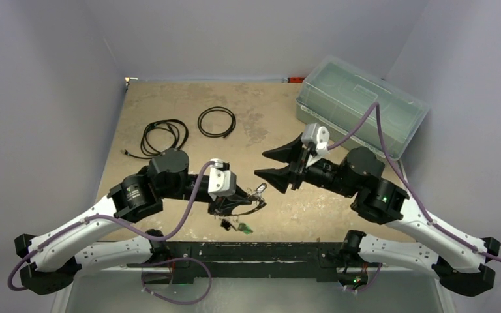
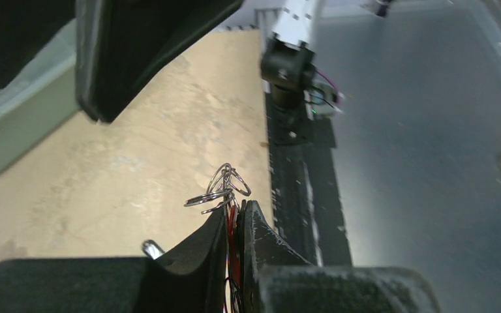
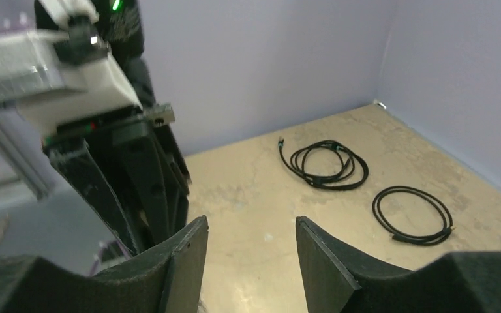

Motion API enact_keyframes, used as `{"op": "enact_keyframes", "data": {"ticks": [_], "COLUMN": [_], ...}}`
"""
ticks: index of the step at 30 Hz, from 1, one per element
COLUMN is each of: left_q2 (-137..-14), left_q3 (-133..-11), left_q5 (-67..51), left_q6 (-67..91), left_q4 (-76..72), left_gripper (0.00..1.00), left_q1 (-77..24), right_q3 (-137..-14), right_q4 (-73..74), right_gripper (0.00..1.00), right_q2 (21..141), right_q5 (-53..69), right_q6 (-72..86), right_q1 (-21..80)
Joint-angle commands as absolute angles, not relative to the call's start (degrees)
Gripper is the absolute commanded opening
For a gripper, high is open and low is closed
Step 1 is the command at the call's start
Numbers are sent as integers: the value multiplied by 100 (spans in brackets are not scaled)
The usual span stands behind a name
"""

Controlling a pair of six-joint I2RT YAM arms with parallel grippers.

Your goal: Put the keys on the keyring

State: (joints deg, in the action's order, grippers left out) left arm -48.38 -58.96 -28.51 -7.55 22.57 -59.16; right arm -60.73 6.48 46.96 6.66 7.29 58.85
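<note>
My left gripper (image 2: 238, 205) is shut on a red key (image 2: 234, 228), pinched edge-on between the fingers. A bunch of thin silver rings (image 2: 220, 188) sticks out above the fingertips; I cannot tell whether it is part of the keyring. In the top view the left gripper (image 1: 256, 195) is held over the near middle of the table, with a metal glint (image 1: 259, 190) at its tip. A green key (image 1: 245, 229) and a black key (image 1: 225, 225) hang just below it. My right gripper (image 1: 261, 163) (image 3: 251, 225) is open and empty, facing the left gripper from the right.
Two black cable coils (image 1: 164, 136) (image 1: 216, 122) lie at the back left of the table. A clear plastic box (image 1: 360, 111) stands at the back right. A black strip (image 1: 248, 251) runs along the near table edge.
</note>
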Motion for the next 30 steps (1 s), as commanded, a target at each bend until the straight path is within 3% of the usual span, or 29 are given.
{"op": "enact_keyframes", "data": {"ticks": [1, 5, 11, 22, 30], "left_q2": [-5029, -5146, -5291, -5649, -5800], "left_q3": [-6557, -6769, -6914, -6979, -7057], "left_q5": [-3906, -4304, -4760, -5626, -5969], "left_q6": [-1100, -1281, -1149, -425, -422], "left_q4": [3877, 4491, 4542, 3711, 3720], "left_gripper": [0, 0, 0, 0, 0], "left_q1": [-5906, -5906, -5906, -5906, -5909], "right_q3": [-5859, -5102, -4543, -4126, -4104], "right_q4": [807, 334, -241, -1180, -1152], "right_gripper": [56, 57, 57, 49, 34], "right_q2": [4618, 4039, 3679, 3919, 4056], "right_q5": [1667, 2623, 3699, 3587, 3485], "right_q6": [-600, -1490, -1549, -1733, -2000], "right_q1": [5897, 5897, 5906, 6447, 6633]}}
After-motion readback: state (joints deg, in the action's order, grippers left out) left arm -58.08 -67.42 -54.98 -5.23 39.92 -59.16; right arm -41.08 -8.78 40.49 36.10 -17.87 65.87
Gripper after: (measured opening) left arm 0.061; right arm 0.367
